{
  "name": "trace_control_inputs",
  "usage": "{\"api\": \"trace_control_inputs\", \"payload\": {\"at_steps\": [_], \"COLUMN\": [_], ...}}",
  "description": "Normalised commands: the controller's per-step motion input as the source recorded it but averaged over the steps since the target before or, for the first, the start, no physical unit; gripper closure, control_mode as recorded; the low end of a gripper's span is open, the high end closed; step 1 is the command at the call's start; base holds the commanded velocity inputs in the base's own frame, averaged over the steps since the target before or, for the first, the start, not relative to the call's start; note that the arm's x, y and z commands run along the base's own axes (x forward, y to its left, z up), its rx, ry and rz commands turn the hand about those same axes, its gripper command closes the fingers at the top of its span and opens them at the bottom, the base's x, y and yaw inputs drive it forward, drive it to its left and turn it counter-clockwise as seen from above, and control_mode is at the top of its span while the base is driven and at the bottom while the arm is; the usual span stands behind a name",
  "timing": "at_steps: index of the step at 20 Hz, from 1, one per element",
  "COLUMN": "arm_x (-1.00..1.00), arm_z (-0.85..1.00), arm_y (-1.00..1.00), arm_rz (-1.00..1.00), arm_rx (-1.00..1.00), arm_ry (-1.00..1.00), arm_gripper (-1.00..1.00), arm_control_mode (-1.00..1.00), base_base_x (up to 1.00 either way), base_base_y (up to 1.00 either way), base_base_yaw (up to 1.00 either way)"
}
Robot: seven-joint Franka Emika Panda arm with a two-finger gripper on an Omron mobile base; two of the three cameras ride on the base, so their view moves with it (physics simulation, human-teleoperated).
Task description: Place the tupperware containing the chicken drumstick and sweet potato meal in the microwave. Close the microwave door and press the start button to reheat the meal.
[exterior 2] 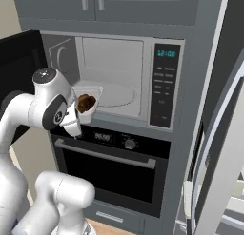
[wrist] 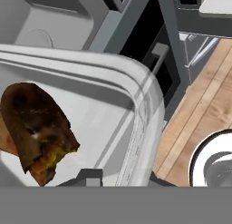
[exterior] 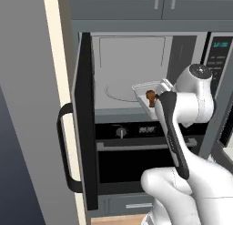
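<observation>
— Where's it getting to?
— The gripper [exterior: 157,100] is pinching the tupperware [exterior: 150,93] by its rim, jaws nearly closed, hovering at the microwave [exterior 2: 119,82] mouth. The microwave door [exterior: 85,119] is hanging wide open.
— Still to do?
— Setting it down, shutting up, pressing start. Its long side is pointing inward, I'm guessing.

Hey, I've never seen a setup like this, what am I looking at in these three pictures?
It's a simulated kitchen. A white robot arm on a driving base holds a clear tupperware of browned food at the mouth of the open microwave; its door is swung wide. Two pictures come from cameras on the base, behind the arm to its left and right. The third looks along the end effector, which grips the container's rim. An oven sits below.
</observation>
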Motion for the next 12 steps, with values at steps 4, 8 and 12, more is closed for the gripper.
{"api": "trace_control_inputs", "payload": {"at_steps": [4, 8, 12], "arm_x": [0.51, 0.51, 0.51], "arm_z": [0.0, -0.01, -0.05], "arm_y": [0.0, 0.0, 0.0], "arm_rz": [0.0, 0.0, 0.0], "arm_rx": [0.0, 0.0, 0.0], "arm_ry": [0.0, 0.0, 0.0], "arm_gripper": [1.0, 1.0, 1.0], "arm_control_mode": [-1.0, -1.0, -1.0], "base_base_x": [0.0, 0.0, 0.0], "base_base_y": [0.0, 0.0, 0.0], "base_base_yaw": [0.0, 0.0, 0.0]}}
